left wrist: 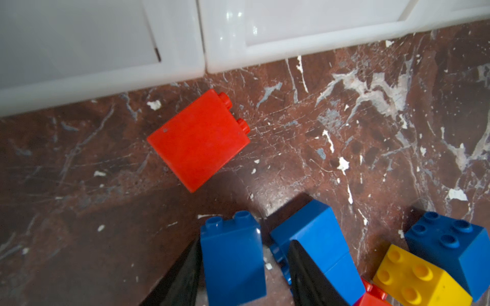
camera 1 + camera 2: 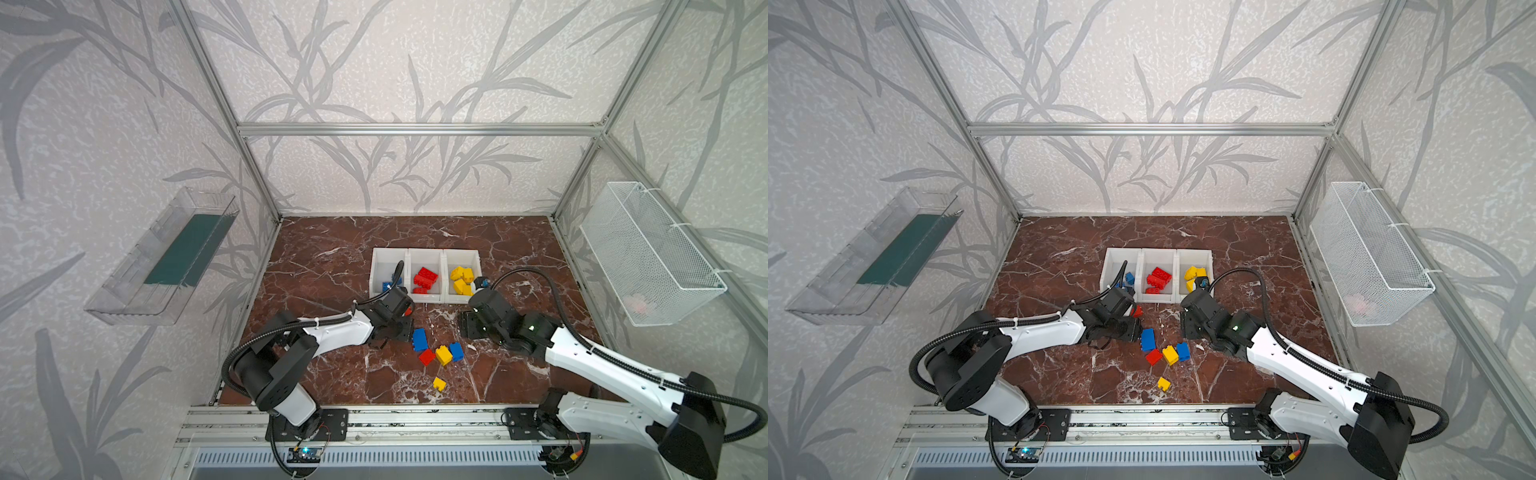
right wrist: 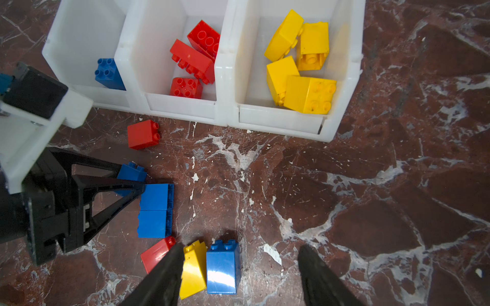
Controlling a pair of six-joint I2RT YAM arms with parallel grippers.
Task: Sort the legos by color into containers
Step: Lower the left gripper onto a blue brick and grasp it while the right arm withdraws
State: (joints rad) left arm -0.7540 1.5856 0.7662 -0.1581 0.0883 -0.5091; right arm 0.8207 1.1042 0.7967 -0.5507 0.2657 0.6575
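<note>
Surface: red-brown veined marble top [image 2: 324,257], boxed in by leaf-print walls and an aluminium frame [image 2: 415,129]. A front rail [image 2: 415,417] was seen along the lower edge in both top views, with both arm bases mounted on it. A clear tray [image 2: 166,257] was hung at frame left and a wire basket [image 2: 648,249] at frame right, both off the marble.

The containers [image 2: 409,270] were set at frame centre: blue bricks [image 3: 108,74] in the left bin, red bricks [image 3: 193,61] in the middle, yellow bricks [image 3: 310,92] in the right. Loose legos [image 2: 443,355] were clustered just below the bins, between the two grippers. One red brick [image 2: 408,311] was lying just beside the bin fronts, and one yellow brick [image 2: 439,384] lower, apart from the rest.

The left gripper [image 1: 244,243] was seen straddling a small blue brick [image 1: 233,259], one finger touching it, a gap showing at the other: not clamped. The right gripper [image 3: 241,246] was held wide over a yellow and a blue brick, with nothing gripped.

Bare marble was seen behind the bins and down both flanks.
</note>
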